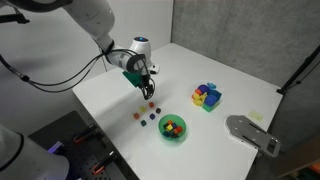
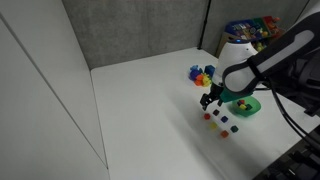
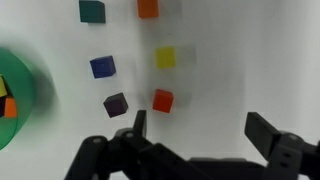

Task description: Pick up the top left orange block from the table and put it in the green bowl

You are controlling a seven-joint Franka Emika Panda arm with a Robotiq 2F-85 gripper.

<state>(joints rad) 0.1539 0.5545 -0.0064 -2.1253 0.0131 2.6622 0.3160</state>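
Jaws wide open, nothing held, hanging over the worktop. Top left orange block on it just ahead, sat off to one side of the gap, dark purple cube close by. Could easily knock it sideways or clip the neighbour if lowered without re-centring. Green bowl waiting off to the side.

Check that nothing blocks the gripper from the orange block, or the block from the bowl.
Nothing visible lies between the open gripper and the orange block. A purple cube sits between it and the bowl; carry above it.
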